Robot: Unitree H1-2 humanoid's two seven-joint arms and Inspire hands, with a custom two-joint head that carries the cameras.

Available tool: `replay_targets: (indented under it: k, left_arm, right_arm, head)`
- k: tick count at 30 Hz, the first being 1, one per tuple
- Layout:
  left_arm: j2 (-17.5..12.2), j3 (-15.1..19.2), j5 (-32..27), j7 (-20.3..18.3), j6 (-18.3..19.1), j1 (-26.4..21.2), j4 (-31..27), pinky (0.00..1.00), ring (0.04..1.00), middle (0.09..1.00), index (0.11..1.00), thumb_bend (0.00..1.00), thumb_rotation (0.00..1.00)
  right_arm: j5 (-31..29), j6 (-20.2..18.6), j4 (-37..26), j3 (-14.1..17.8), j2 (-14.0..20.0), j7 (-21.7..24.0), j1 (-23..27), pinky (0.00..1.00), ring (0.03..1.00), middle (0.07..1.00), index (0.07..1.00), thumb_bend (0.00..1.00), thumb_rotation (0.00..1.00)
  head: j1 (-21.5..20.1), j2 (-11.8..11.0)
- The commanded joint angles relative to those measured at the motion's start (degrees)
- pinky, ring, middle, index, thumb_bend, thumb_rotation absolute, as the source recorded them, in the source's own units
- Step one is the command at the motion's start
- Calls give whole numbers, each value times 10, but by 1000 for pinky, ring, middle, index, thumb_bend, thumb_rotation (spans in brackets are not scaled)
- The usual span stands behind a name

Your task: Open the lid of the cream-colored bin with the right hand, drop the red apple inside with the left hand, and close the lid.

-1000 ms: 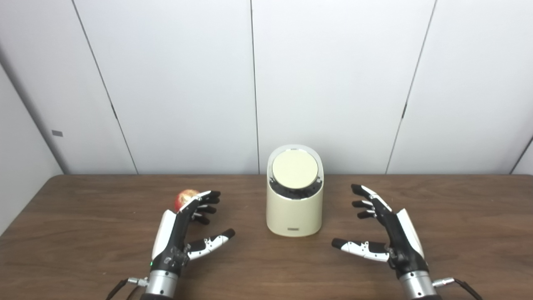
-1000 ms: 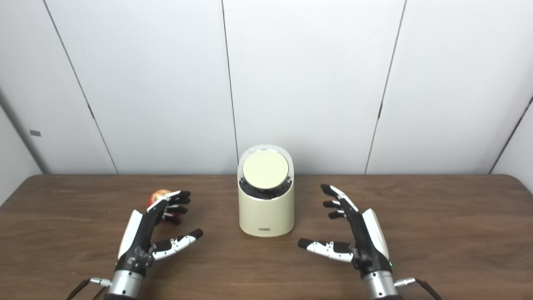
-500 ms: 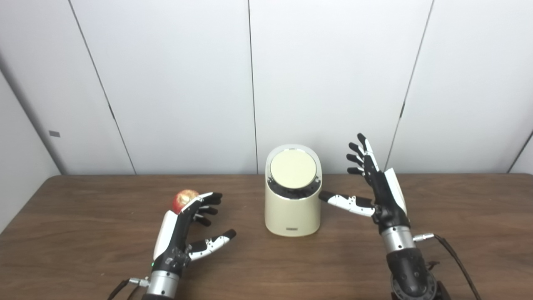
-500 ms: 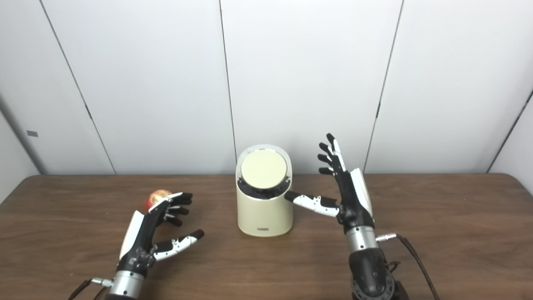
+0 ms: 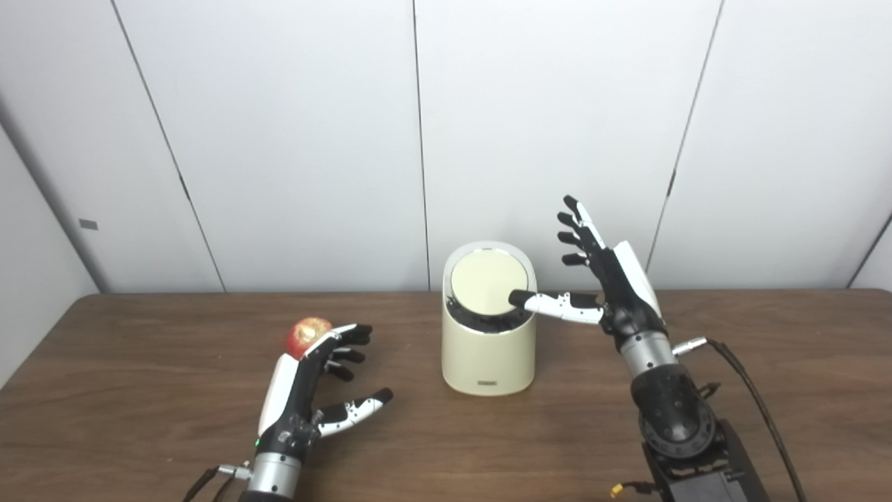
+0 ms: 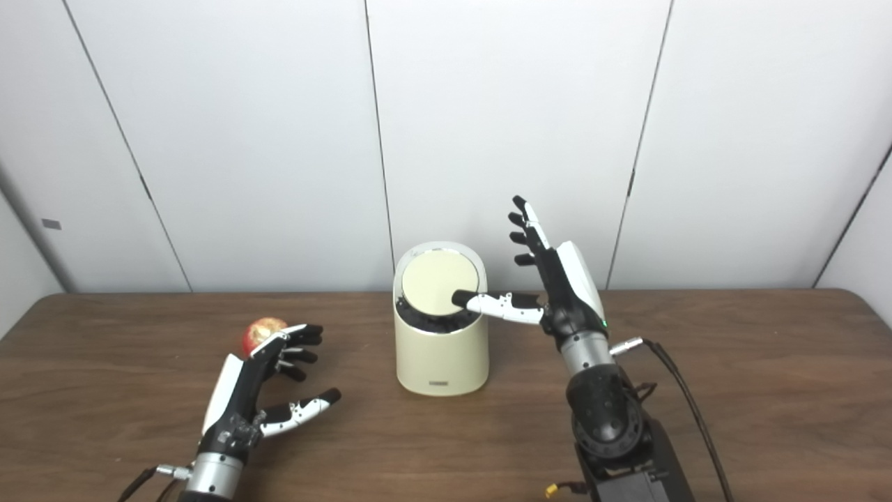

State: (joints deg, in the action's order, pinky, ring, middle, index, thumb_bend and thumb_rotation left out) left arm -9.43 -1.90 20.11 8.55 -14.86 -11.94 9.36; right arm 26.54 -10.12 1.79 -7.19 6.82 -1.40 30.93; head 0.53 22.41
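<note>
The cream-colored bin (image 5: pixel 488 352) stands at the table's middle, its round tilted lid (image 5: pixel 484 282) down. My right hand (image 5: pixel 606 279) is open and raised beside the bin's right side, fingers pointing up; its thumb reaches left and its tip is at the lid's right edge. The red apple (image 5: pixel 306 333) lies on the table to the left of the bin. My left hand (image 5: pixel 310 387) is partly closed and low over the table, its fingertips right beside the apple, partly hiding it; I cannot tell if they touch.
The brown wooden table (image 5: pixel 139 390) reaches the white panelled wall (image 5: pixel 279 139) behind the bin. A black cable (image 5: pixel 752 390) trails from my right forearm toward the bottom right.
My right hand has risen from the table, moved up and left to the bin, and its thumb now reaches the lid's edge. My left hand and the apple have stayed put.
</note>
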Motion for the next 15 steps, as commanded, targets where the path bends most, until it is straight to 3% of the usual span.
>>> replay_targets:
  k: [1, 6, 15]
  left_arm:
    - [-3, 1, 0, 7, -26, -21, -10, 567, 675, 745, 775, 674, 25]
    - [-2, -1, 2, 9, -28, -23, -7, 576, 677, 741, 773, 672, 29]
    - [1, 0, 6, 12, -33, -24, -3, 584, 678, 741, 769, 684, 0]
  right_arm:
    - [21, -11, -21, -6, 10, 5, 41, 727, 868, 939, 978, 841, 447]
    - [57, -35, -8, -25, 22, 13, 78, 656, 846, 938, 969, 853, 460]
    - [110, -33, 31, -64, 58, 32, 131, 674, 859, 927, 958, 955, 449]
  head:
    - [0, 0]
    - [1, -1]
    - [5, -3]
